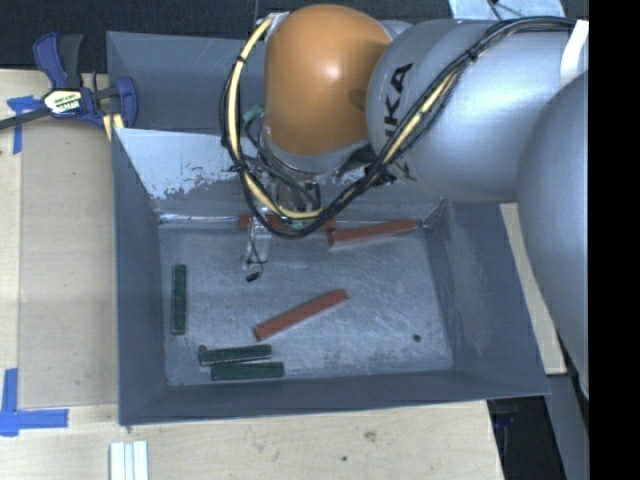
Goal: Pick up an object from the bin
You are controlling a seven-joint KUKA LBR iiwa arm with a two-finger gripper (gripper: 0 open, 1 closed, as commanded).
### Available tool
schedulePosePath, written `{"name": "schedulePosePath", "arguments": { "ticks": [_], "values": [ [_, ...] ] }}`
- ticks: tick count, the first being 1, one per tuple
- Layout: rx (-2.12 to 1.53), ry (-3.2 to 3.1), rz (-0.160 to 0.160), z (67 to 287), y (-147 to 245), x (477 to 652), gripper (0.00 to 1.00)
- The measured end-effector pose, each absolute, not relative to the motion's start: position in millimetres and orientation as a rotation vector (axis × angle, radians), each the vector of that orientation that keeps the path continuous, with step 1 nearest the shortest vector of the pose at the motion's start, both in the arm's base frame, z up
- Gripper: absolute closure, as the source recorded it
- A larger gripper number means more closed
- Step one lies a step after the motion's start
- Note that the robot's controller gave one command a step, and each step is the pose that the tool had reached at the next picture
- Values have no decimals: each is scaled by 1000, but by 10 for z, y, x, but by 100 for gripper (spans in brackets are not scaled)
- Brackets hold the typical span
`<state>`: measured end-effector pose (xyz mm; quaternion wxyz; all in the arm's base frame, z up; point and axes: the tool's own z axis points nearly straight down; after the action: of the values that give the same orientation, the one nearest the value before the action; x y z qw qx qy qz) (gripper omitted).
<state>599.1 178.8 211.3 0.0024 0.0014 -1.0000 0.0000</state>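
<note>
My gripper [254,264] hangs below the orange wrist cover, low over the back left part of the bin floor. Nothing shows in it. A red-brown flat stick [300,314] lies slanted on the floor just in front and to the right of the gripper, apart from it. A second red-brown stick [372,232] lies along the back wall, to the gripper's right and partly under the arm's cables. A dark green stick [178,298] lies lengthwise near the left wall, to the gripper's left.
Two more dark green sticks [235,353] [247,371] lie side by side at the front left of the bin. The arm and its cables hang over the back and right of the bin. Bare floor lies at the front right.
</note>
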Motion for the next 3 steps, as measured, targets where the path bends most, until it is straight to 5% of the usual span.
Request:
{"name": "schedulePosePath", "arguments": {
  "ticks": [1, 2, 3],
  "values": [
    [-132, -3138, 1, 1144, 1265, 5519, 0],
    [-107, -3136, 8, 708, 445, 5289, 0],
    [-99, -3145, -1, 743, 504, 5315, 100]
  ]
}}
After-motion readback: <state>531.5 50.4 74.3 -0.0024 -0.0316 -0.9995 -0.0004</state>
